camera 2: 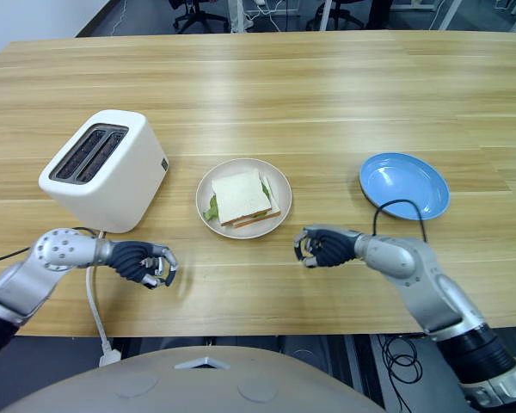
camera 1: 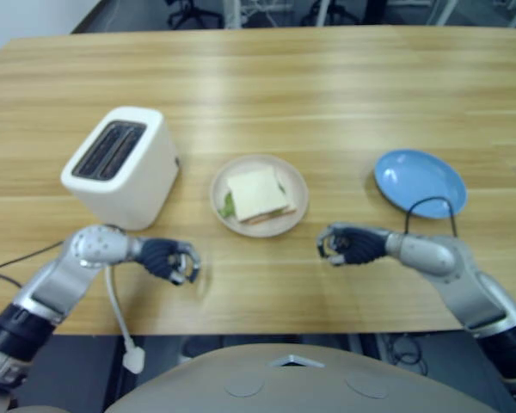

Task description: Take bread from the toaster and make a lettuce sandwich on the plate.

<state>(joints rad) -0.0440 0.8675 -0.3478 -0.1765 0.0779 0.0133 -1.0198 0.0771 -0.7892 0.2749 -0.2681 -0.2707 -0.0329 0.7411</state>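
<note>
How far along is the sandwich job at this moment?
Looks done: the sandwich sits on the beige plate, lettuce peeking out at its side, and the toaster slots look empty. In hand: nothing; the left hand and right hand are curled and empty. Left: apparently nothing.

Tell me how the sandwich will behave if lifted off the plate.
The sandwich looks soft and light, so it would likely sag or squash under a firm grip. Its slices sit offset with lettuce poking out, so the layers may slide apart.
</note>
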